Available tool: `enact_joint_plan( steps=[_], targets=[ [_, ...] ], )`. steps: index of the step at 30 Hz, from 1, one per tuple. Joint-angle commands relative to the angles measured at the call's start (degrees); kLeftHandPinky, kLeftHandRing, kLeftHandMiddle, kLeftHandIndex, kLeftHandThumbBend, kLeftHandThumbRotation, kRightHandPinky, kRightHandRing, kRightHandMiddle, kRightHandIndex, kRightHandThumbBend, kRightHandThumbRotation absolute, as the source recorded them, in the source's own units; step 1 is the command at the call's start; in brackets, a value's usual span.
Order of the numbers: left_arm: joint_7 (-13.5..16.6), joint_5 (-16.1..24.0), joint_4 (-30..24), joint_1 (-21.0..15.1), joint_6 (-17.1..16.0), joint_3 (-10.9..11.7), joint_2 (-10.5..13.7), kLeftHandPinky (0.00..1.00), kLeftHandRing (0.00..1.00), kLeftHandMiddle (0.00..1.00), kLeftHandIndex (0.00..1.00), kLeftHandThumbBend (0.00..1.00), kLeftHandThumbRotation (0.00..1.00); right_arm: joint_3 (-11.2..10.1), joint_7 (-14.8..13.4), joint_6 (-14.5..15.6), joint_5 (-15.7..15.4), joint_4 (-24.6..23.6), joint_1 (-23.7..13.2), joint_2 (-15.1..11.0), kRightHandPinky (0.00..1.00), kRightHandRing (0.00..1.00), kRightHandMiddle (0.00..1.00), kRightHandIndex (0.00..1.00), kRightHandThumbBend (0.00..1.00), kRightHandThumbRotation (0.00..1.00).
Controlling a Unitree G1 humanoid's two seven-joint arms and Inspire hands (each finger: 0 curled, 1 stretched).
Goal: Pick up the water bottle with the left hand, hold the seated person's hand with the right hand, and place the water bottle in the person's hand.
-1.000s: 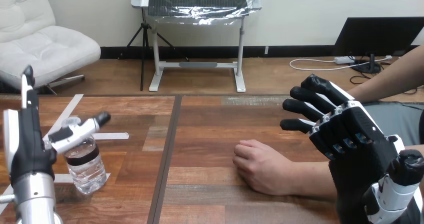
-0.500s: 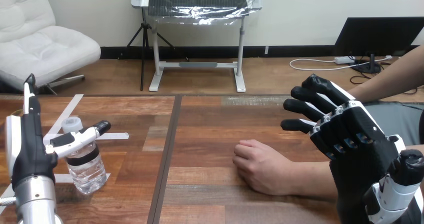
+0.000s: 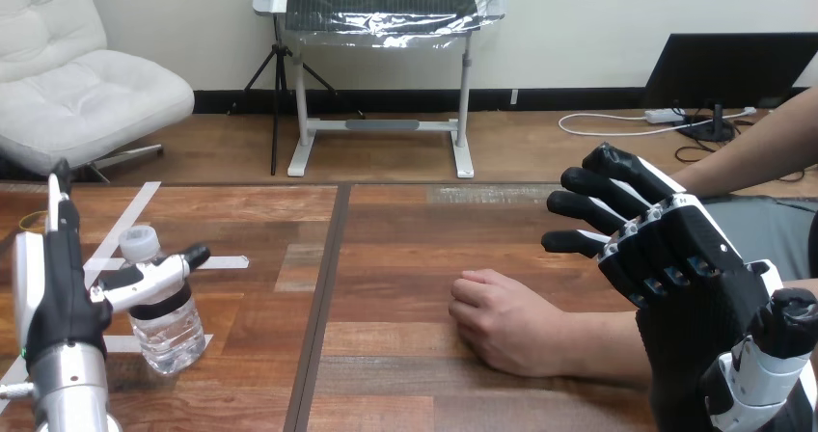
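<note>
A clear water bottle (image 3: 162,307) with a white cap and a dark label band stands upright on the table's left part. My left hand (image 3: 58,292) is beside it on its left, fingers straight up, thumb reaching across the front of the bottle's neck without curling round it. The person's hand (image 3: 500,320) rests closed on the table at centre right, its forearm running off to the right. My right hand (image 3: 666,258) hovers above that forearm, fingers partly bent and spread, pointing up and left, apart from the person's hand.
Strips of white tape (image 3: 125,225) lie on the wooden table (image 3: 386,258) around the bottle. A dark seam (image 3: 323,297) runs down the table between the bottle and the person's hand.
My left hand has sunk lower beside the bottle, and its thumb has dropped from the cap to the neck. The right hand and the person's hand have stayed put.
</note>
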Motion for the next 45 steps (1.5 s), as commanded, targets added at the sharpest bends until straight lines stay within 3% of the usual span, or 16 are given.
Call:
enact_joint_plan(
  steps=[1, 18, 45],
  targets=[
    [0.2, 0.3, 3.8, -4.4, -2.5, -1.5, 1.8, 0.99, 1.0, 1.0, 1.0, 1.0, 0.01, -0.4, 0.0, -0.1, 0.3, -0.6, -2.5, 0.1, 0.67, 0.77, 0.79, 0.8, 0.95, 0.98],
    [1.0, -0.5, 16.5, -8.3, -6.4, -2.6, 2.8, 0.93, 1.0, 1.0, 1.0, 1.0, 0.07, -0.7, 0.5, -0.3, 1.0, -0.4, -2.5, -0.1, 0.67, 0.77, 0.79, 0.8, 0.95, 0.97],
    [-0.3, -4.0, 31.1, -14.9, -10.8, -3.2, 3.0, 0.98, 1.0, 1.0, 1.0, 1.0, 0.12, -1.2, 0.8, 0.0, 1.0, -0.7, -2.6, -0.2, 0.67, 0.77, 0.79, 0.8, 0.95, 0.97]
  ],
)
